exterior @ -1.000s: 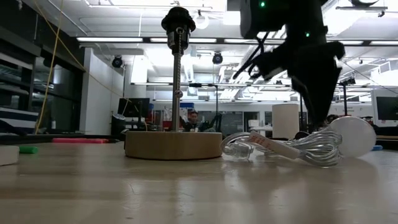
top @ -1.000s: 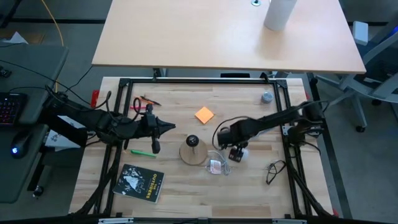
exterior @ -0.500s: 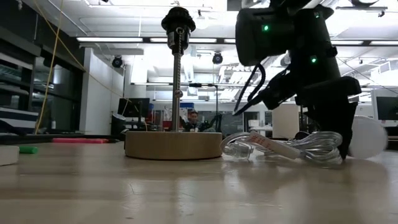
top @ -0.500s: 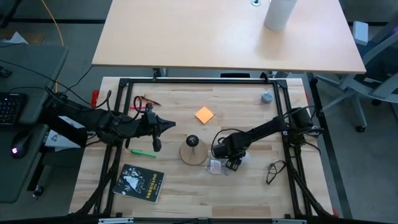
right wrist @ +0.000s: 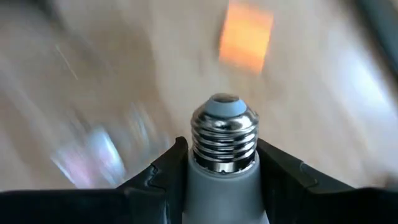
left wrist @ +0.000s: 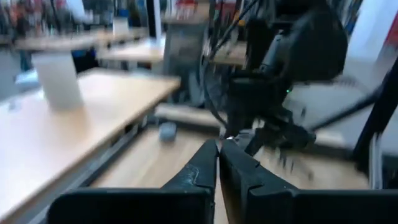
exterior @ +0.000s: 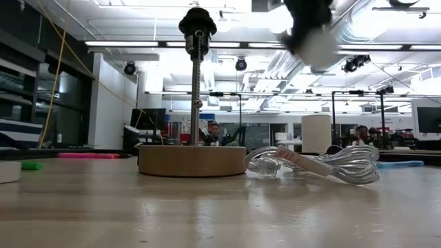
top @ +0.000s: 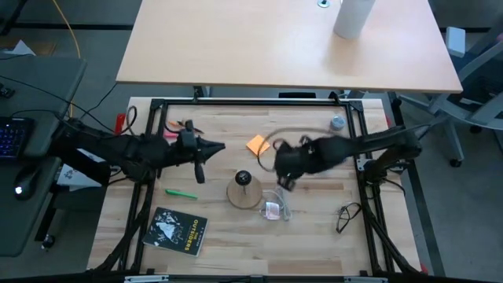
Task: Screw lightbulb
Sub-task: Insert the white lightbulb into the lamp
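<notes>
A: Where's your lightbulb [right wrist: 221, 140]?

B: Clamped in your right gripper [right wrist: 217, 165], base outward, lifted above the middle of the surface [top: 314, 228].

A: Next?

B: Bring it to your left gripper, which will open to take it. Your left gripper [left wrist: 217, 163] waits closed, toward the surface's left side.

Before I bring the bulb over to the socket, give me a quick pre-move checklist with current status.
1. Lightbulb held in the right claw: ok, fingers on both sides of its neck.
2. Threaded base pointing out, unobstructed: ok.
3. Bulb lifted off the table: ok, it is high in the low view.
4. Socket atop the lamp stand empty: ok.
5. Left claw shut, apart from the socket: ok.
6. Plastic packet left on the table beside the wooden base: ok.
</notes>
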Robot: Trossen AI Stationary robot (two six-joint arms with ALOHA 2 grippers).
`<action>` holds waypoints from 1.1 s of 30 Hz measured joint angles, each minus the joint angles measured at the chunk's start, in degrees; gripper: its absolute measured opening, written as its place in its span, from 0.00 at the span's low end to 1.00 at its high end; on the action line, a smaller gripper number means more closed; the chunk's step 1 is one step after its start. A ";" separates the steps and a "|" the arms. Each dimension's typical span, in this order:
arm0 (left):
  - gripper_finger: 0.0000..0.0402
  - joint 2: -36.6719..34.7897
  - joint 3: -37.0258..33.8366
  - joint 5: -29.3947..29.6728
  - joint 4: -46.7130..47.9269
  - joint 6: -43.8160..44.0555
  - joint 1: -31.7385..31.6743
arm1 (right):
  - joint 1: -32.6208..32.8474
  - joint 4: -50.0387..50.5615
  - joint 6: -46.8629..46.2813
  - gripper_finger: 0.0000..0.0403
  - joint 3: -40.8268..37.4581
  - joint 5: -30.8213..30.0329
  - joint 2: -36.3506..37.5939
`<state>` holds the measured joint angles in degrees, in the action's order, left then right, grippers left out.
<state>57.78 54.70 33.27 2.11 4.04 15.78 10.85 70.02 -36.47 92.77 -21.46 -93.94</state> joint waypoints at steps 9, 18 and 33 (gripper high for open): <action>0.27 0.05 0.00 -8.55 -24.29 2.24 -4.78 | -2.99 -36.55 8.85 0.37 10.29 -8.93 6.11; 0.52 0.08 0.09 -18.19 -35.74 3.42 -6.61 | -3.78 -61.21 15.95 0.37 10.34 2.54 5.67; 0.58 2.88 0.07 -3.95 -38.74 -35.41 -3.01 | -3.76 -68.31 8.03 0.37 10.31 3.41 2.01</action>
<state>60.65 54.76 29.32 -36.63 -31.37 12.78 7.09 1.70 -28.44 103.09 -18.06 -91.93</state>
